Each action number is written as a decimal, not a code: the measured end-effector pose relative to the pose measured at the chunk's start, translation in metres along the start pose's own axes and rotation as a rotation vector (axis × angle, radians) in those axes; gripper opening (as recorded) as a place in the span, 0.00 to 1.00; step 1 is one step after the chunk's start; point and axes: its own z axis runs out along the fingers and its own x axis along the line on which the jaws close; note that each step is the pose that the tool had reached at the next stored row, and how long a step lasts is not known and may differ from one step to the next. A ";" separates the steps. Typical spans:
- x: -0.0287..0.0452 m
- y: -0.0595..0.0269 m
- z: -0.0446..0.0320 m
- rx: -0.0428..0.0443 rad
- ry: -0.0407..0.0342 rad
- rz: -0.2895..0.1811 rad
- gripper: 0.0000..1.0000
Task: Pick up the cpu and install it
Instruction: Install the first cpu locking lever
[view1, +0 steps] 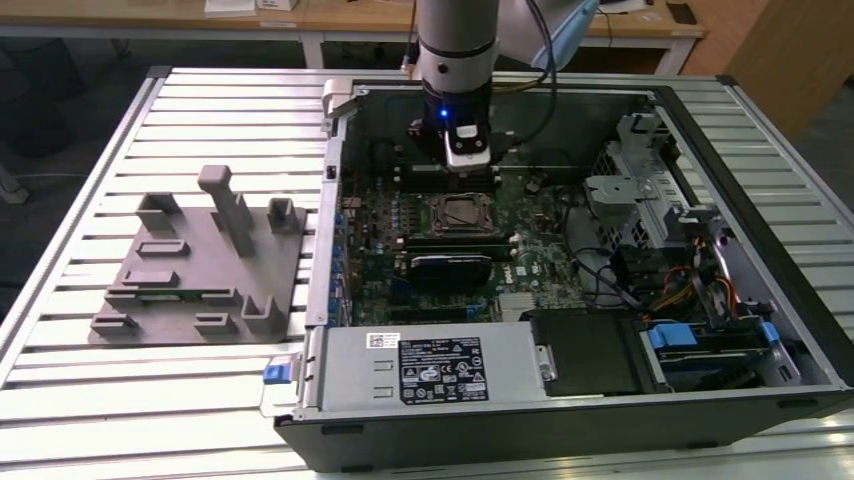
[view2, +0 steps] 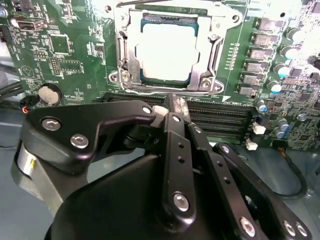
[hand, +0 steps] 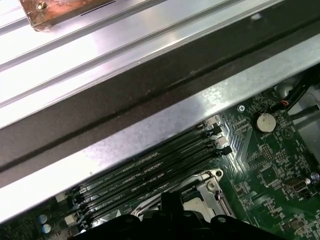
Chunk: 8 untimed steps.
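Finds the cpu (view2: 167, 50) lying flat inside the socket frame (view2: 215, 55) on the motherboard (view2: 75, 60), shiny top up, edges square to the frame in the second wrist view. Reads as seated rather than carried: sits level, with the metal frame around all four sides. Cannot tell whether the frame is locked down.

In the exterior view, places the cpu (view1: 462, 212) near the middle of the open computer case (view1: 747, 130), and the gripper (view1: 461, 158) just beside it at twelve o'clock, pointing down.

Shows the gripper (view2: 170, 102) in the second wrist view with fingers drawn together and nothing between them. Suggests a release already made, judging by the chip resting in its seat apart from the tips. Puts the row of memory slots (view2: 220, 117) between the fingertips and the socket, so keeps the tips off the chip and over the slots instead.

In the first wrist view, picks out long black memory slots (hand: 150, 170) running between the case wall and the socket corner.

Leaves the grey parts fixture (view1: 200, 250) at nine o'clock of the case on the slatted table (view1: 80, 400), well apart from the arm, likely as a staging place for parts.
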 end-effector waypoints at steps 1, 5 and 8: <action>-0.0001 0.0002 -0.0017 -0.0003 0.0000 0.000 0.11; -0.0004 0.0011 -0.0087 -0.0003 0.0000 0.000 0.11; -0.0005 0.0012 -0.0089 0.0003 -0.0005 0.000 0.11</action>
